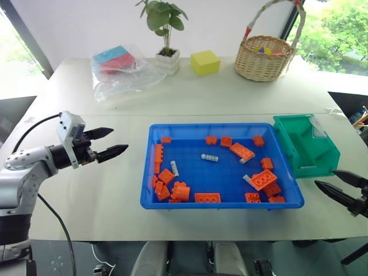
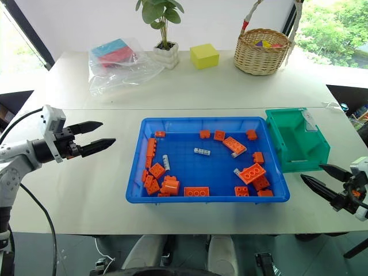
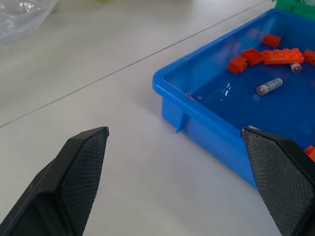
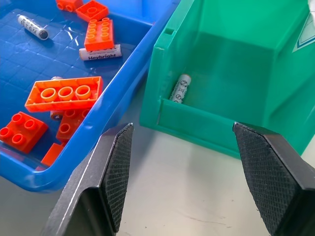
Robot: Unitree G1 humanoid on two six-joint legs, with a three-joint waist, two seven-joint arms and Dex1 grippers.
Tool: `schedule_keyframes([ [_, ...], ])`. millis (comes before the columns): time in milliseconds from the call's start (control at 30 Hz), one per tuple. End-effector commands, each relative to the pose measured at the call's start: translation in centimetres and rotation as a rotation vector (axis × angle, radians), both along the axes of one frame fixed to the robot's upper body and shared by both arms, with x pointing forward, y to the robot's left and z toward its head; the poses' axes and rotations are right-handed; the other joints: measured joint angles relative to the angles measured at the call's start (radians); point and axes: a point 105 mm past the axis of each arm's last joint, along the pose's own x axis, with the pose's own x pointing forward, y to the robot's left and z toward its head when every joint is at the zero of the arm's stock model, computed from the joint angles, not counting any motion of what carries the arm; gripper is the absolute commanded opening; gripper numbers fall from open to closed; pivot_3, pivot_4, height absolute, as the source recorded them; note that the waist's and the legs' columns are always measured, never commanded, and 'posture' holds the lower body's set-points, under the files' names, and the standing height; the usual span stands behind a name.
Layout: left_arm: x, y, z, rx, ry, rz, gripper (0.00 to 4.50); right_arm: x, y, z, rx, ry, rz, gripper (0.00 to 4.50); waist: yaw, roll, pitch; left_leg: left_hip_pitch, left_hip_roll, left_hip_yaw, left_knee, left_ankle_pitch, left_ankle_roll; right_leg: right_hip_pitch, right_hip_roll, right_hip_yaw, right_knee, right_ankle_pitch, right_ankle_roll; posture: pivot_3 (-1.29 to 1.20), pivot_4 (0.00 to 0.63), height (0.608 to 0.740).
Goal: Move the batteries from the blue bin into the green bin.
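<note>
Beside the shallow bright-blue plastic bin [image 1: 150, 172], both grippers, left [image 1: 107, 144] and right [image 1: 338, 185], hang wide apart, empty; one whitish cylindrical battery [image 4: 180, 88] lies inside the teal-green plastic bin [image 1: 322, 154].

Right tool [image 1: 344, 185] is cut off by the pic's right edge in the left eye view, wrist out of frame. In the blue bin [image 1: 150, 167], a battery [image 4: 57, 114] lies mostly under an orange brick [image 4: 64, 93]; just an end and a bit of its side show. Another battery [image 4: 101, 52] is partly tucked under a brick, label half readable. Battery in the green bin [image 4: 231, 54] sits behind the front lip, lower end hidden. Basket [image 1: 265, 56] handle runs off the top edge; contents too small to tell. Stuff inside the clear bag [image 1: 118, 72] is blurred by plastic, can't ID.
</note>
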Motion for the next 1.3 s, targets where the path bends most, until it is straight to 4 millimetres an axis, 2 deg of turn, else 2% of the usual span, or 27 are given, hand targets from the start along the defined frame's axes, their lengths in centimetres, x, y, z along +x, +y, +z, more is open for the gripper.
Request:
schedule_keyframes([
  [33, -0.1, 0.0, 1.5, -0.015, -0.054, -0.010, 4.50, 0.0, 0.2, 0.6, 0.000, -0.033, -0.003, 3.30, 0.000, 0.000, 0.000, 0.000, 0.000, 0.000, 0.000, 0.000, 0.000, 0.000, 0.000, 0.000, 0.000, 0.000, 0.000, 0.00, 0.150, 0.702],
  [400, -0.1, -0.4, 1.4, -0.019, -0.048, -0.011, 4.50, 0.1, 0.1, 0.7, -0.019, -0.021, 0.003, 3.30, 0.000, 0.000, 0.000, 0.000, 0.000, 0.001, 0.001, 0.000, 0.000, 0.000, 0.000, 0.000, 0.001, 0.000, 0.000, 0.00, 0.150, 0.702],
  [600, -0.7, -1.5, 0.9, -0.064, -0.029, -0.039, 4.50, 0.7, 0.2, 2.5, -0.056, -0.043, 0.022, 3.30, -0.001, 0.000, 0.000, 0.000, 0.000, 0.002, 0.001, 0.000, 0.000, 0.000, 0.000, 0.001, 0.001, 0.000, 0.000, 0.00, 0.150, 0.702],
  [667, -0.9, -1.7, 1.0, -0.075, -0.023, -0.048, 4.50, 1.4, 1.1, 3.9, -0.069, -0.069, 0.054, 3.30, -0.002, 0.000, 0.000, 0.000, 0.000, 0.002, 0.001, 0.000, 0.000, 0.000, 0.000, 0.001, 0.001, 0.001, 0.000, 0.00, 0.150, 0.702],
  [833, -1.4, -2.0, 1.2, -0.081, -0.001, -0.092, 4.50, 4.0, 5.9, 8.2, -0.052, -0.159, 0.180, 3.30, -0.005, 0.000, 0.000, 0.001, 0.001, 0.004, 0.002, 0.000, 0.000, -0.001, 0.000, 0.003, 0.003, 0.002, -0.003, 0.00, 0.150, 0.702],
  [900, -1.7, -2.1, 1.4, -0.072, 0.011, -0.130, 4.50, 5.9, 9.0, 9.5, -0.010, -0.183, 0.240, 3.30, -0.004, -0.002, 0.001, 0.002, 0.003, 0.004, 0.003, 0.000, 0.000, -0.001, 0.001, 0.002, 0.003, 0.002, -0.004, 0.00, 0.150, 0.702],
  [967, -2.1, -2.2, 1.6, -0.049, 0.027, -0.175, 4.50, 7.9, 12.4, 9.9, 0.034, -0.167, 0.290, 3.30, -0.008, -0.004, 0.002, 0.001, 0.005, 0.004, 0.003, 0.000, 0.000, -0.002, 0.002, 0.002, 0.002, 0.004, -0.007, 0.00, 0.150, 0.702],
  [1100, -2.6, -2.1, 1.7, 0.009, 0.038, -0.220, 4.50, 10.6, 16.9, 8.9, 0.041, -0.088, 0.325, 3.30, -0.004, -0.006, 0.002, -0.002, 0.005, 0.005, 0.002, 0.001, 0.000, -0.007, 0.003, 0.002, 0.002, 0.005, -0.008, 0.00, 0.150, 0.702],
  [1167, -2.8, -1.9, 1.8, 0.048, 0.041, -0.240, 4.50, 11.6, 19.7, 8.2, 0.037, -0.068, 0.374, 3.30, -0.003, -0.006, 0.002, -0.009, 0.005, 0.006, 0.002, 0.001, -0.001, -0.014, 0.002, 0.003, 0.003, 0.005, -0.008, 0.00, 0.150, 0.702],
  [1233, -3.0, -1.5, 2.0, 0.071, 0.041, -0.247, 4.50, 12.0, 22.8, 6.4, 0.012, -0.002, 0.455, 3.30, -0.005, -0.006, 0.002, -0.014, 0.003, 0.008, 0.003, 0.003, -0.003, -0.019, 0.001, 0.003, 0.004, 0.007, -0.005, 0.00, 0.150, 0.702],
  [1300, -3.1, -1.3, 2.2, 0.091, 0.037, -0.249, 4.50, 12.2, 24.9, 4.5, -0.006, 0.077, 0.512, 3.30, -0.005, -0.006, 0.002, -0.017, 0.001, 0.008, 0.003, 0.003, -0.004, -0.023, 0.001, 0.003, 0.008, 0.008, -0.002, 0.00, 0.150, 0.702],
])
